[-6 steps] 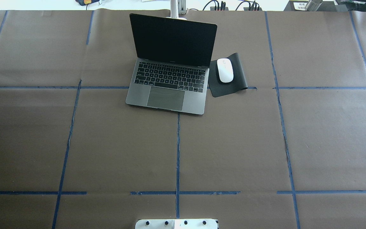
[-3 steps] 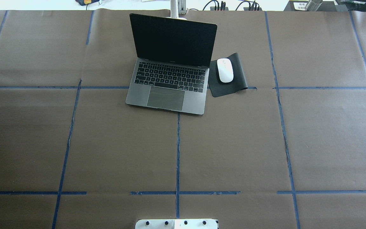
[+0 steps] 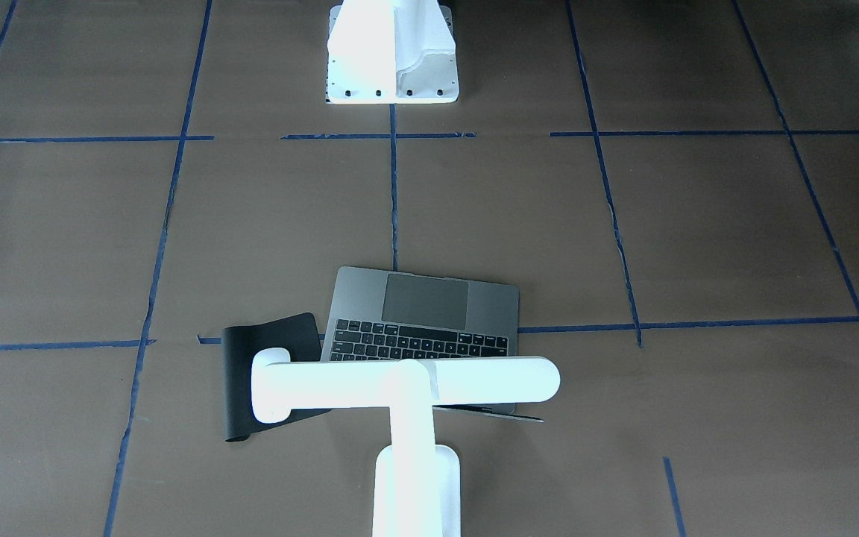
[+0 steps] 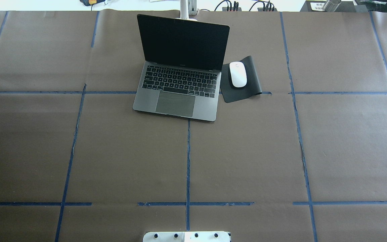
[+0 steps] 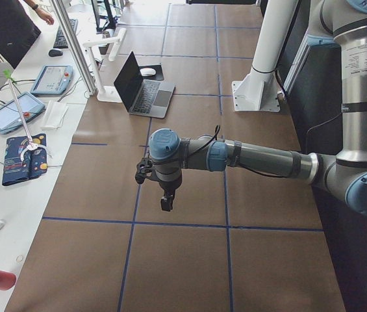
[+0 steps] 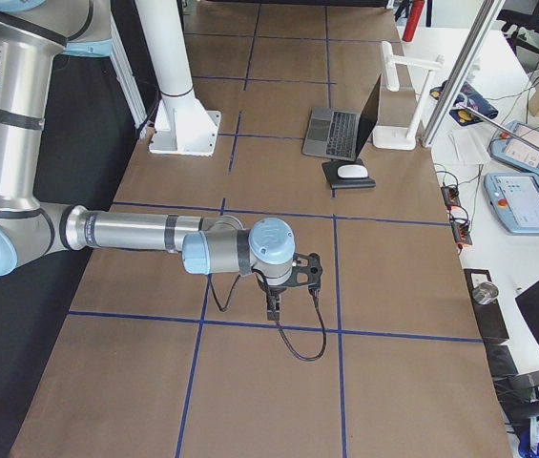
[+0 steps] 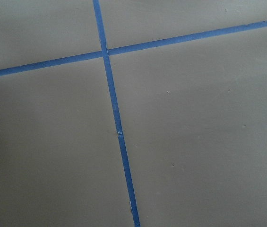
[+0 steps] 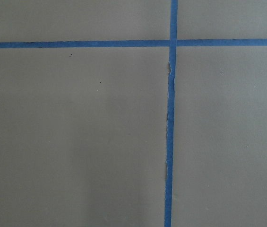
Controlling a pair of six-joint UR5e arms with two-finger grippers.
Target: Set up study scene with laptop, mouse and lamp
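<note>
Laptop (image 4: 180, 84): open at far centre of counter (image 4: 113, 151); screen dark and upright, keyboard and trackpad toward near side.
Mouse (image 4: 237, 74): lying flat on black mat (image 4: 247, 89), just right of laptop, level with keyboard.
Mat: close against laptop's right side; far right corner curled slightly up.
Lamp (image 3: 406, 384): upright behind laptop at far edge of counter; base just beyond lid; bar head level, reaching across above lid's top edge and out over mouse.
Left hand (image 5: 164, 205): pointed down above bare counter on left side, well apart from laptop; released or clenched cannot be told from the single side view showing it.
Right hand (image 6: 272, 311): pointed down above bare counter on right side, near a tape (image 7: 114, 118) crossing, well apart from mouse; state likewise cannot be told.
Wrist views: brown paper and crossing blue tape only.
Block (image 4: 186, 236): white, bolt-holed, at near centre edge.
</note>
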